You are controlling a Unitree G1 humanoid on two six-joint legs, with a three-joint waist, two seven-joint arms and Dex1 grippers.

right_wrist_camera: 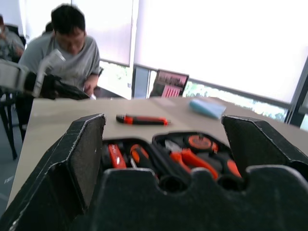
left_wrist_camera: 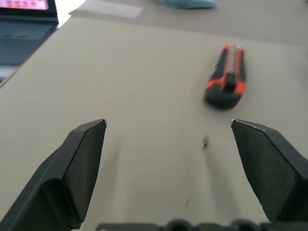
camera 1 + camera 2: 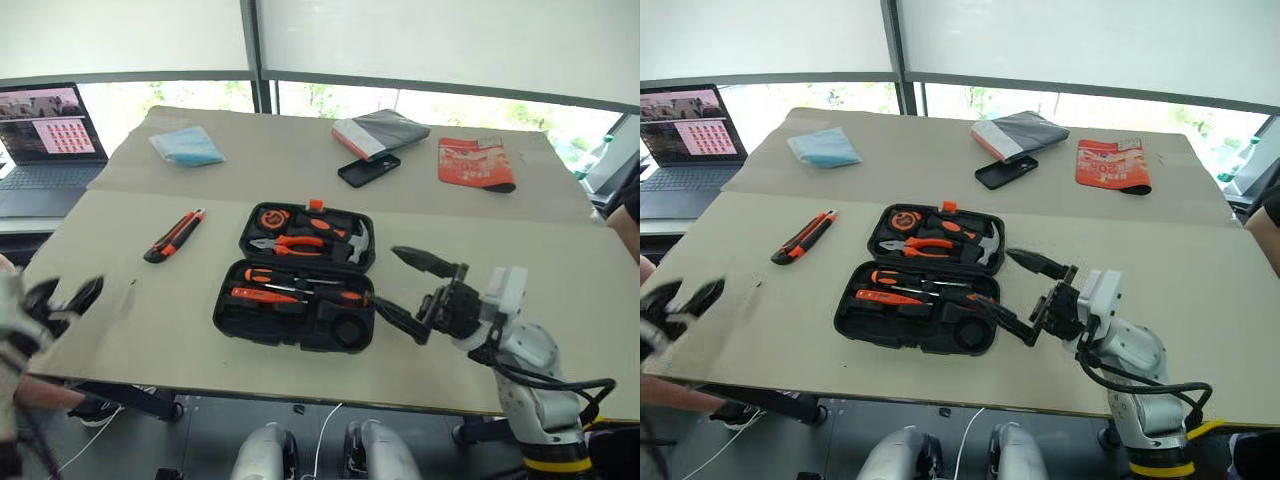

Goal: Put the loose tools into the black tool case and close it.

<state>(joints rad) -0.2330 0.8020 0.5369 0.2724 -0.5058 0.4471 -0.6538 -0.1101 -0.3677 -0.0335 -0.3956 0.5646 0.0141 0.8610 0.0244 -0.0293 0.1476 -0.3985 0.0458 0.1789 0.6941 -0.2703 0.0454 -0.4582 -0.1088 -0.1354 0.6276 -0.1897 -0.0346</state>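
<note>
The black tool case (image 3: 228, 318) lies open at the table's centre, near the front edge. Orange-handled screwdrivers (image 3: 265, 294) rest in its near half, and a dark roll of tape (image 3: 350, 331) sits in its near right corner. The orange-and-black utility knife (image 3: 174, 235) lies loose on the table left of the case. My left gripper (image 3: 72, 290) hovers open at the table's left front edge, short of the knife (image 2: 226, 77), with nothing between its fingers. My right gripper (image 3: 388, 278) stands open and empty just right of the case, pointing at it.
Pliers, hammer and tape measure fill the case's far half (image 3: 305, 235). At the back lie a blue cloth (image 3: 187, 146), a black phone (image 3: 368, 170), a grey pouch (image 3: 380, 132) and a red packet (image 3: 476, 163). A laptop (image 3: 45, 140) stands far left. A person (image 1: 67, 45) sits beyond the table's left end.
</note>
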